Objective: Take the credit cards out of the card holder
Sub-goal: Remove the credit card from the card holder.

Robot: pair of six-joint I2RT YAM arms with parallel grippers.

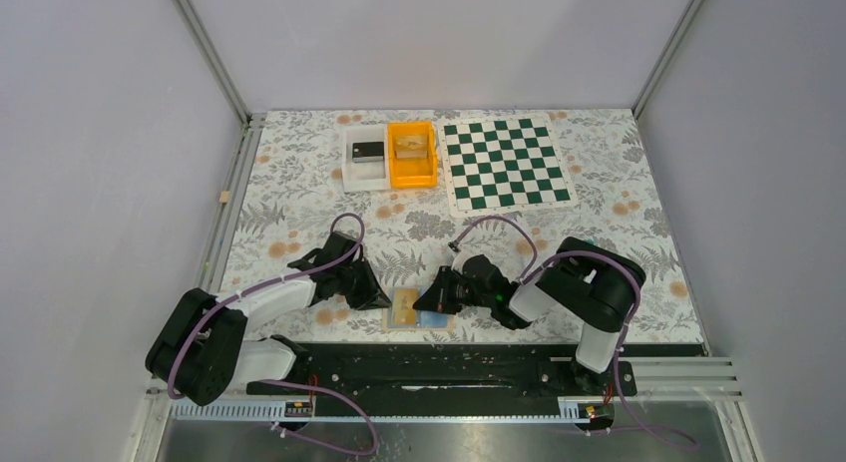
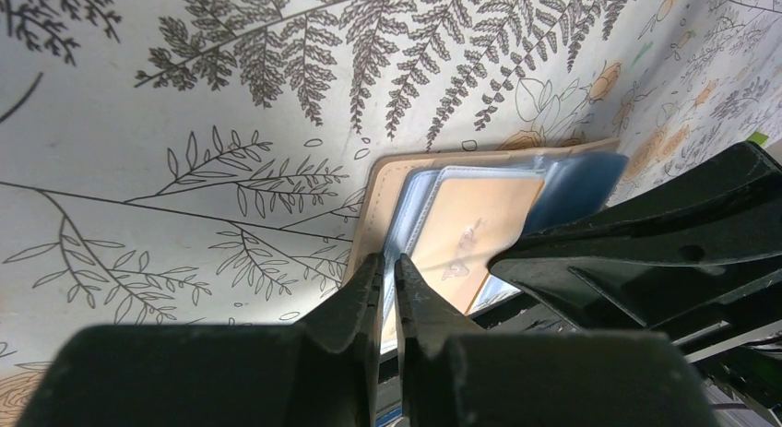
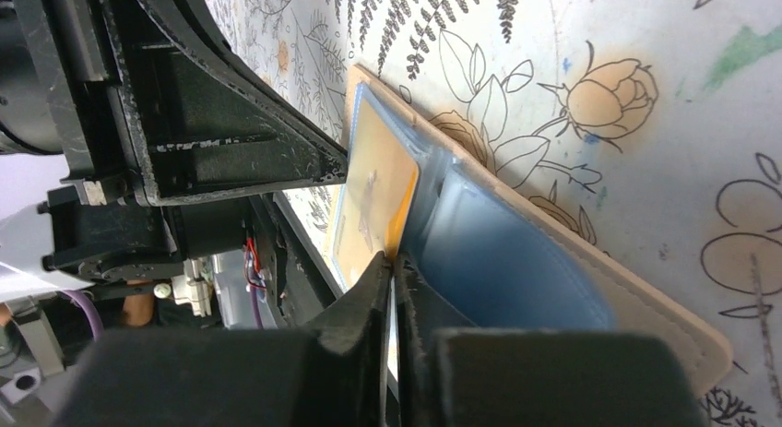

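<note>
Your flat bifold card holder [image 1: 403, 312], light-blue pockets inside a tan border, lies open on the floral-print tablecloth [image 1: 299, 203]. At its left edge, your left gripper [image 2: 387, 264] is pinched tight on the border. From its right side, your right gripper [image 3: 392, 259] has its fingers squeezed onto the edge of the thin orange-yellow card [image 3: 373, 192] lying over the holder's left half.

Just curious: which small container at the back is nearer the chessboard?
The orange plastic bin; the white tray sits beyond it, farther from the green-and-white chessboard.
</note>
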